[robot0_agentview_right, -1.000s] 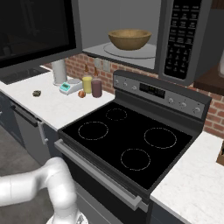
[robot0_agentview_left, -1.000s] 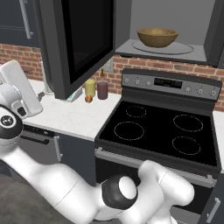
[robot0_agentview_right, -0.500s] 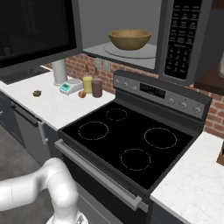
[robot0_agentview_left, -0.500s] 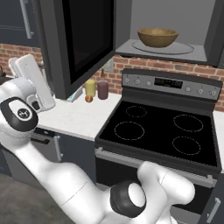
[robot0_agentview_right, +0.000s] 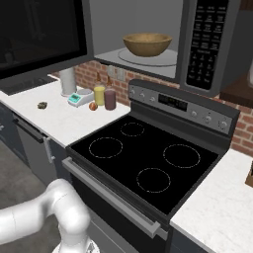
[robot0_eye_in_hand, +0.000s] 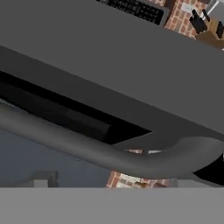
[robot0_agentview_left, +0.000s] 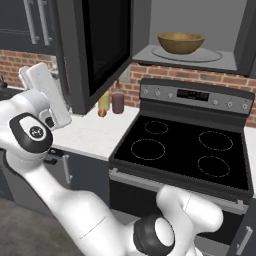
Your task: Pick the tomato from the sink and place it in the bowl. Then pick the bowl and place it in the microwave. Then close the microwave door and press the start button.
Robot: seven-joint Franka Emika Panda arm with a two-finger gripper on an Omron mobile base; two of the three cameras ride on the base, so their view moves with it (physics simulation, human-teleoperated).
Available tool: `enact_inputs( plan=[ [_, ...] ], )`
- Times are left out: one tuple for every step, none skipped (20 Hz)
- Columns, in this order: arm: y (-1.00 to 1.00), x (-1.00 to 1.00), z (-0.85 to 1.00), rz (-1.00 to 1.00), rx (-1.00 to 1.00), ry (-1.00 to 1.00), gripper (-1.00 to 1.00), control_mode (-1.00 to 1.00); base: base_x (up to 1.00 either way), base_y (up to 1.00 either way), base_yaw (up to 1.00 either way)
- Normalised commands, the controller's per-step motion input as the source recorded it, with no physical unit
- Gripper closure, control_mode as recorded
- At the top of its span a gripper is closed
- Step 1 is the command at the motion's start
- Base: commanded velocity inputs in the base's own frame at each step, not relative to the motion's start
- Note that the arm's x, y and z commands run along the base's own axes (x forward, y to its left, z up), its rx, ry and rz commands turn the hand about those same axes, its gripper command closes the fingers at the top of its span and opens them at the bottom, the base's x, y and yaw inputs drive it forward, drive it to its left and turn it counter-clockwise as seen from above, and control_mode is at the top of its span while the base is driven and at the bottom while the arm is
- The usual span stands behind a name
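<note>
The microwave (robot0_agentview_left: pixel 200 30) hangs above the stove with its door (robot0_agentview_left: pixel 105 45) swung wide open to the left. On the round glass turntable inside rests the wooden bowl (robot0_agentview_left: pixel 181 42) (robot0_agentview_right: pixel 147 44), upright. My gripper (robot0_agentview_left: pixel 62 112) is raised at the left, close beside the door's free edge, open and holding nothing. In the hand view the door's dark curved handle (robot0_eye_in_hand: pixel 109 153) crosses just ahead of the hand, under the door panel (robot0_eye_in_hand: pixel 109 57). The tomato is out of view, but the sink shows at the left end of the counter.
A black four-burner stove (robot0_agentview_right: pixel 143 153) lies below the microwave. On the white counter (robot0_agentview_right: pixel 54 116) to its left stand two bottles (robot0_agentview_right: pixel 105 96), a small orange-brown ball (robot0_agentview_right: pixel 93 106), a kitchen scale (robot0_agentview_right: pixel 80 98) and a white canister (robot0_agentview_right: pixel 67 81). The microwave's keypad (robot0_agentview_right: pixel 205 44) faces front.
My arm has swung the hand up and to the right, from the far left toward the open door's edge. The bowl and base have not moved, but the door has begun to swing closed.
</note>
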Motion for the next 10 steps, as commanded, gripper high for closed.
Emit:
enact_inputs(
  plan=[
    [-1.00, 0.00, 0.36, 0.00, 0.23, -0.15, -1.00, -1.00, 0.00, 0.00, 0.00],
    [-1.00, -0.01, 0.42, 0.00, 0.24, -0.19, -1.00, -1.00, 0.00, 0.00, 0.00],
    [-1.00, 0.00, 0.37, 0.00, 0.25, -0.17, -1.00, -1.00, 0.00, 0.00, 0.00],
    [-1.00, 0.00, 0.34, 0.00, 0.25, -0.15, -1.00, -1.00, 0.00, 0.00, 0.00],
    [-1.00, 0.00, 0.29, -0.01, 0.24, -0.12, -1.00, -1.00, 0.00, 0.00, 0.00],
    [-1.00, 0.00, 0.24, -0.02, 0.25, -0.09, -1.00, -1.00, 0.00, 0.00, 0.00],
    [-1.00, 0.00, 0.26, -0.03, 0.24, -0.09, -1.00, -1.00, 0.00, 0.00, 0.00],
    [-1.00, 0.00, 0.25, -0.03, 0.25, -0.09, -1.00, -1.00, 0.00, 0.00, 0.00],
    [-1.00, 0.00, 0.24, -0.03, 0.24, -0.08, -1.00, -1.00, 0.00, 0.00, 0.00],
    [-1.00, 0.00, 0.23, -0.04, 0.23, -0.07, -1.00, -1.00, 0.00, 0.00, 0.00]
  ],
)
